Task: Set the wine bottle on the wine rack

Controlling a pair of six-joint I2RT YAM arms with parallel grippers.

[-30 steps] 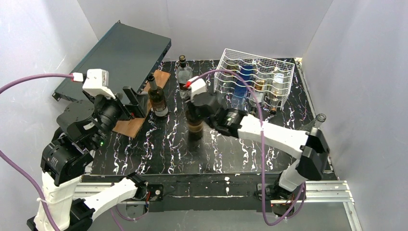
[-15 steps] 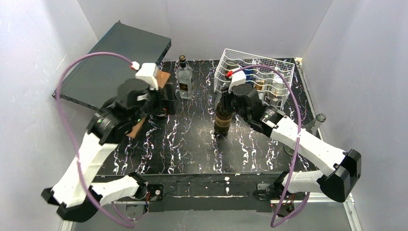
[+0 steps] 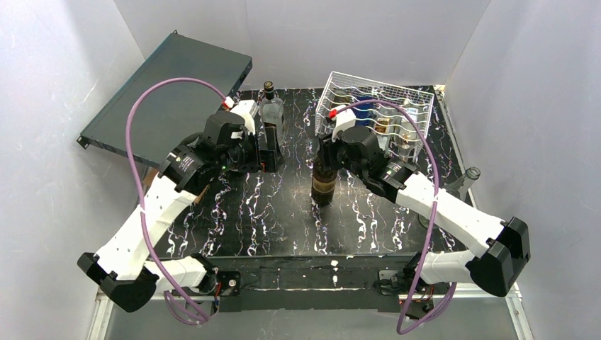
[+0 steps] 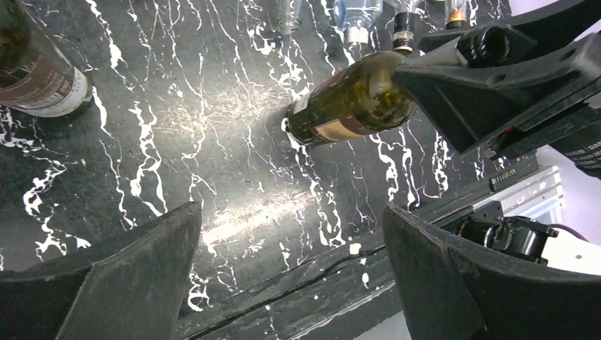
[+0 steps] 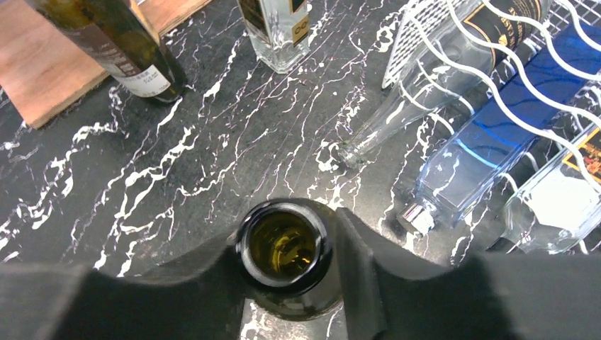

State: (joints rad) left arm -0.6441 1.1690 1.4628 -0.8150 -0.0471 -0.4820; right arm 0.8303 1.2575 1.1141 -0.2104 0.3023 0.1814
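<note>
The wine bottle (image 3: 324, 185) is dark green with a tan label and stands upright mid-table, just in front of the wine rack (image 3: 375, 113). My right gripper (image 3: 327, 150) is opening around its neck; in the right wrist view the open mouth of the wine bottle (image 5: 283, 248) sits between the fingers (image 5: 361, 276). The white wire wine rack (image 5: 496, 78) holds several bottles lying down. My left gripper (image 3: 273, 147) hangs open and empty left of the bottle. Its wrist view shows the wine bottle (image 4: 351, 106) beyond wide-apart fingers (image 4: 135, 276).
A clear square bottle (image 3: 271, 113) stands at the back, beside my left gripper. A dark bottle (image 5: 117, 49) stands on a wooden board (image 5: 42, 71). A flat dark-teal case (image 3: 166, 85) leans at the back left. White walls enclose the table.
My left arm has swung from the far left to the middle, near the clear bottle, staying open. My right arm carried the wine bottle to the right.
</note>
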